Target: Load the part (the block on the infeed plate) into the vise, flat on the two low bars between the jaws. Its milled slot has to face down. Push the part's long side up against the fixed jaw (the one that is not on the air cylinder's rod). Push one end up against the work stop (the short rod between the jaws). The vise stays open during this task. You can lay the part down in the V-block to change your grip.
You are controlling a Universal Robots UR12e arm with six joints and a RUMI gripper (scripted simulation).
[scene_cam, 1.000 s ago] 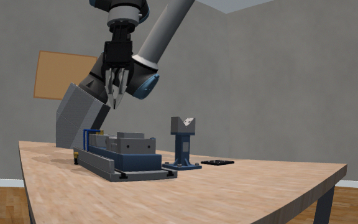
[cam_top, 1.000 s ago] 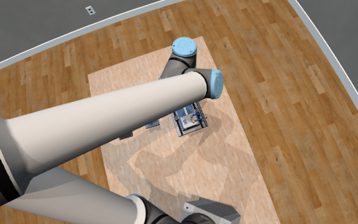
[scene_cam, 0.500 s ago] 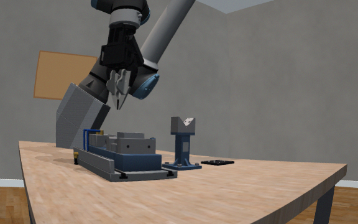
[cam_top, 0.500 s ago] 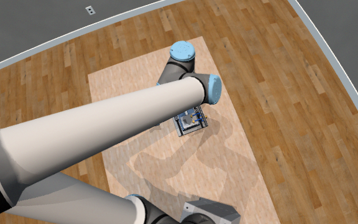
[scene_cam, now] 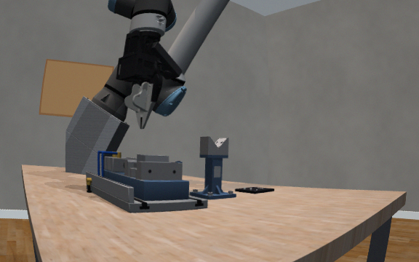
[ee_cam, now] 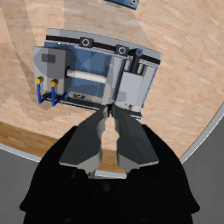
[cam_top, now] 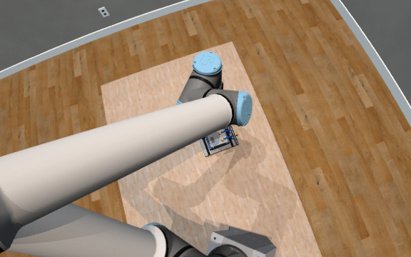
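Needs guiding, with the black gripper with grey fingers (scene_cam: 142, 126) closed and empty, toward one o'clock in the wrist view; apparently in the blue-and-grey metal vise (cam_top: 222, 150) (scene_cam: 164, 190) (ee_cam: 90, 59) lies the pale grey rectangular block (scene_cam: 153, 158) (ee_cam: 131, 87), lengthwise toward the dark stop rod (ee_cam: 136, 61).

I count one arm (cam_top: 113, 143) (scene_cam: 198, 33), one gripper (scene_cam: 142, 125) (ee_cam: 110, 105) with two fingers, and one table (cam_top: 177, 189) (scene_cam: 231, 225) (ee_cam: 190, 95). There's one vise (cam_top: 217, 140) (scene_cam: 164, 189) (ee_cam: 95, 57) with two blue hoses (scene_cam: 100, 164) (ee_cam: 39, 94), one V-block (scene_cam: 206, 147) on one stand (scene_cam: 213, 175) (ee_cam: 122, 3), one black plate (scene_cam: 254, 190), one wall board (scene_cam: 71, 89) and one outlet (cam_top: 103, 11).
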